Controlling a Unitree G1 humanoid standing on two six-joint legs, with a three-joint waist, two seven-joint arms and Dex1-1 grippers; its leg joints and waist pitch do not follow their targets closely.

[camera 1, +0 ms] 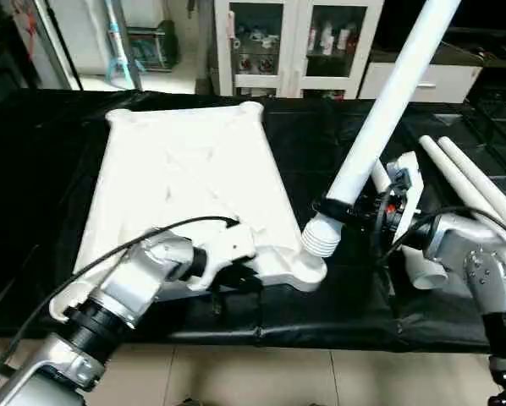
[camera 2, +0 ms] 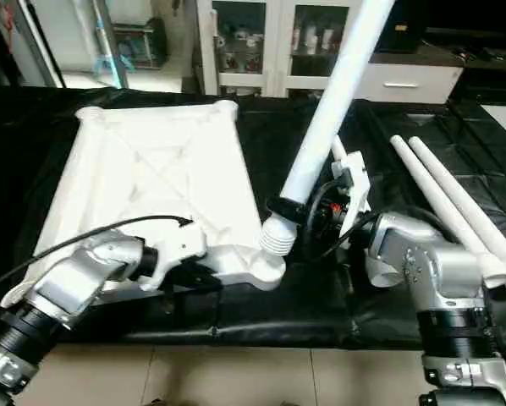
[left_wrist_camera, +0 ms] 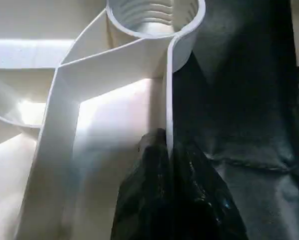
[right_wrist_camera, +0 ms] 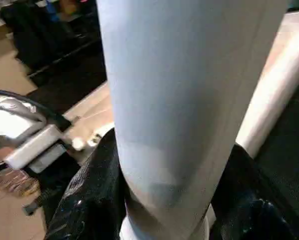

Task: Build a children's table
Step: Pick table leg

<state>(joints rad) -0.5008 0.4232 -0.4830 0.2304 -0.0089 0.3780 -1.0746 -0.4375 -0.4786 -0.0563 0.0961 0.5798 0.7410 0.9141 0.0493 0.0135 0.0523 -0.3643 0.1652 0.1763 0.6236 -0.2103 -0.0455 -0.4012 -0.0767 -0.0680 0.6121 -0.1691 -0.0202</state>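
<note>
Two tools share the work at lower centre of the frame. The left tool point(camera 1: 236, 272) is pinched tight on the near rim of the white table top point(camera 1: 189, 169), its black fingers point(left_wrist_camera: 162, 190) clamped either side of a thin wall just below the near corner socket point(camera 1: 308, 272). The right tool point(camera 2: 299, 216) wraps the lower end of a white leg point(camera 1: 388, 110), jaws about half spread around the tube, which slants up toward the upper right of the frame. The leg's ribbed end point(camera 1: 321, 237) hovers just beside the socket, tilted and not yet seated. The top lies ribbed side up on the black-draped counter point(camera 1: 33, 169), left of centre; three spare legs point(camera 2: 443, 199) rest at right. The risk from here appears to be misalignment: pressed in at this slant, the ribbed end could jam on the socket lip, or shove the top sideways out of the left tool's narrow pinch.
</note>
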